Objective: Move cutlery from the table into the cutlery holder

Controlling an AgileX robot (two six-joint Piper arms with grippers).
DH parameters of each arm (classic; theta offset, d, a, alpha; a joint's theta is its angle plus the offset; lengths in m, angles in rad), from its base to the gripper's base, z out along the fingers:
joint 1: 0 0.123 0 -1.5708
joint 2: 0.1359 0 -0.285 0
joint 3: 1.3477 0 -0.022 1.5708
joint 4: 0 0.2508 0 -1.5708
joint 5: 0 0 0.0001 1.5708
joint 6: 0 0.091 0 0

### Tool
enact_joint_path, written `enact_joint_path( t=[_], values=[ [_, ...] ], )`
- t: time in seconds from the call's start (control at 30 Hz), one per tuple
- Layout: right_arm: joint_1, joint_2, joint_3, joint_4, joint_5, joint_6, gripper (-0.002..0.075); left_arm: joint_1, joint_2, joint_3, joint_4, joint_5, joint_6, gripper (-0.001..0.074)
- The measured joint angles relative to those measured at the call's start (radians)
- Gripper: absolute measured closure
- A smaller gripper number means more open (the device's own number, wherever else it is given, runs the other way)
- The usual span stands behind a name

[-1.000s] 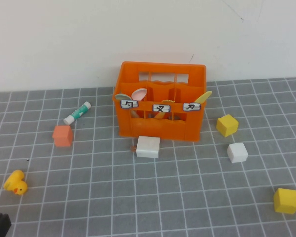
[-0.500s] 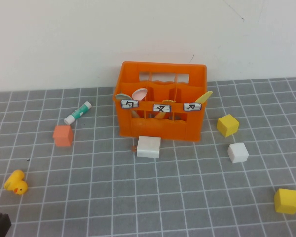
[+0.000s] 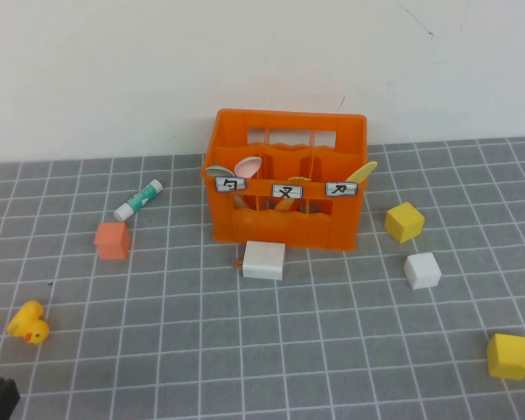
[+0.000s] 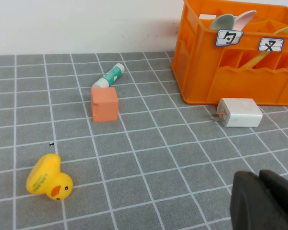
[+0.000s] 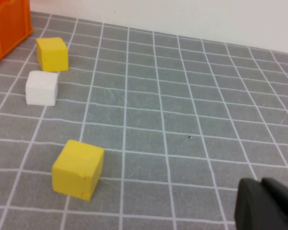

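Four cutlery pieces [image 3: 284, 188] already stand in the cutlery holder [image 3: 284, 223] (handles downward), well ahead of your left gripper [image 4: 264, 201] and right gripper [image 5: 266, 206], both pressed together, raised and empty.

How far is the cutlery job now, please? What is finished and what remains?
It looks finished: the mint-green spoon, pink spoon, yellow fork and yellow knife all stand in the cutlery holder. No cutlery lies on the table. Nothing is in hand: the left claw and right claw are shut, empty, well above the table.
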Motion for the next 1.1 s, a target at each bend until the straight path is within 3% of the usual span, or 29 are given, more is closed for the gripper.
enact_joint_path(
  t=[0.93, 1.1],
  values=[
    [0.0, 0.0, 0.0, -0.005, 0.004, 0.002, 0.0727, 0.001, 0.0, 0.004, 0.0, 0.0, 0.0, 0.0736],
    [0.0, 0.0, 0.0, -0.007, 0.004, 0.002, 0.0727, 0.076, -0.002, 0.057, -0.019, 0.0, 0.095, 0.0736]
  ],
)
